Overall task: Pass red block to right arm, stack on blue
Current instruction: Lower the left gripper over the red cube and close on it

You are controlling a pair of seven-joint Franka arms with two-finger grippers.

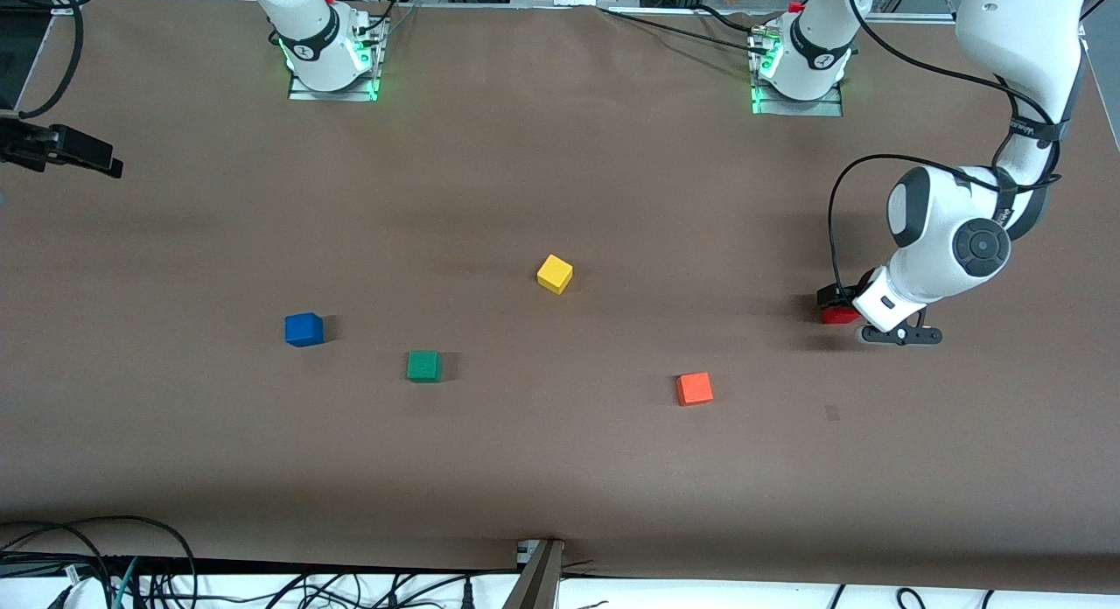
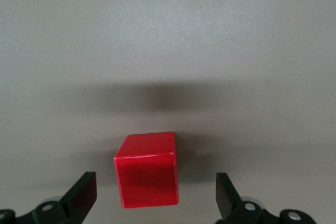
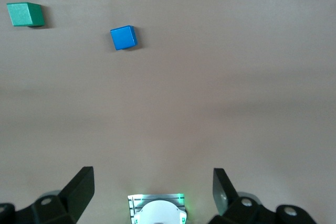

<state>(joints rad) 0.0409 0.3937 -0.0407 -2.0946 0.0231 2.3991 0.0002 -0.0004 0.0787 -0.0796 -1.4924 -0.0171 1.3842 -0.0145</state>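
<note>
Brown paper covers the table from edge to edge, and five small cubes lie on it. Locate the red block at the middle right of the front view, toward the left arm's end of the table, largely hidden under the left arm's wrist. The left gripper is lowered over it with its fingers spread wide, one on each side of the block and touching neither face. In the left wrist view the block sits between them, slightly off centre toward one finger.

Expect the block to be light, rigid and smooth-faced, judging by its glossy surface. Close on two opposite flat faces, low enough that the upper part is free for the handover; a grip across the corners would probably let it twist.

The blue cube lies at the middle left of the front view, with a green cube, a yellow cube and an orange-red cube apart from it.

The right gripper waits high above the table at the upper left edge, fingers apart and empty.
</note>
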